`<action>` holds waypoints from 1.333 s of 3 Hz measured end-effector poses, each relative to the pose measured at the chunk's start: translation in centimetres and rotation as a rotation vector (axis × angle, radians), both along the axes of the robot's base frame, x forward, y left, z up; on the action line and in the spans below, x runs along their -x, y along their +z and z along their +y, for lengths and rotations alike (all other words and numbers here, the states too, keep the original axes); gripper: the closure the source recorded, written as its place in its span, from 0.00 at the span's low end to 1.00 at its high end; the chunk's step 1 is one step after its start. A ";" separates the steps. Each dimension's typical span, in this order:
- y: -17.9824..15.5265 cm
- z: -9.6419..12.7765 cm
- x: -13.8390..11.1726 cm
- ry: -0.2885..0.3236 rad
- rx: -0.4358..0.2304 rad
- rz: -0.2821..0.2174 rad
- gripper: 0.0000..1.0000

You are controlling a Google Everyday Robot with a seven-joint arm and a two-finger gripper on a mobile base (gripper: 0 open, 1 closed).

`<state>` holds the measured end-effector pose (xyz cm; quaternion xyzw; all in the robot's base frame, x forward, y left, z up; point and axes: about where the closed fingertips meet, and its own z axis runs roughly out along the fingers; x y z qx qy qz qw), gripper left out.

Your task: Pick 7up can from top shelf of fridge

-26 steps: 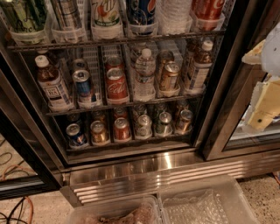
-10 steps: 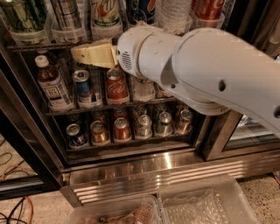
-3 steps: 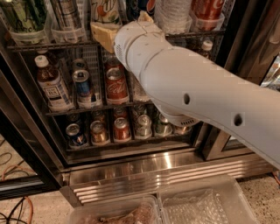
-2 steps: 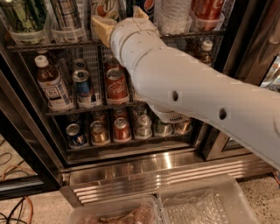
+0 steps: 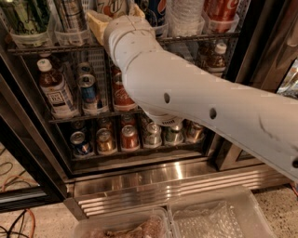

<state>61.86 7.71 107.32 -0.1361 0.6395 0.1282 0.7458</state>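
Note:
The 7up can (image 5: 113,4), white-silver with green lettering, stands in a clear holder on the top shelf (image 5: 200,38) of the fridge (image 5: 163,182); only its lower part shows at the top edge of the view. My gripper (image 5: 116,15) is at that can, at the end of my white arm, which crosses the view from the lower right. One yellowish finger (image 5: 97,23) is left of the can and the other (image 5: 137,9) is right of it, with the can between them. I cannot tell whether they touch it.
On the top shelf stand a green can (image 5: 25,16), a silver can (image 5: 70,16), a blue Pepsi can (image 5: 156,10), a water bottle (image 5: 186,11) and a red cola can (image 5: 222,8). Bottles (image 5: 53,88) and short cans (image 5: 104,139) fill the lower racks. Clear bins (image 5: 214,218) lie on the floor.
My arm has come in from the right and risen a little to the top shelf. Over the last second the gripper moved up and slightly left, around the 7up can.

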 end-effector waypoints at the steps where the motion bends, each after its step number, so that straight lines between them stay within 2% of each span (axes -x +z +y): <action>1: -0.4 0.7 -0.1 0.006 -0.011 0.007 0.34; 4: -1.2 0.5 -1.4 0.013 0.022 0.011 0.39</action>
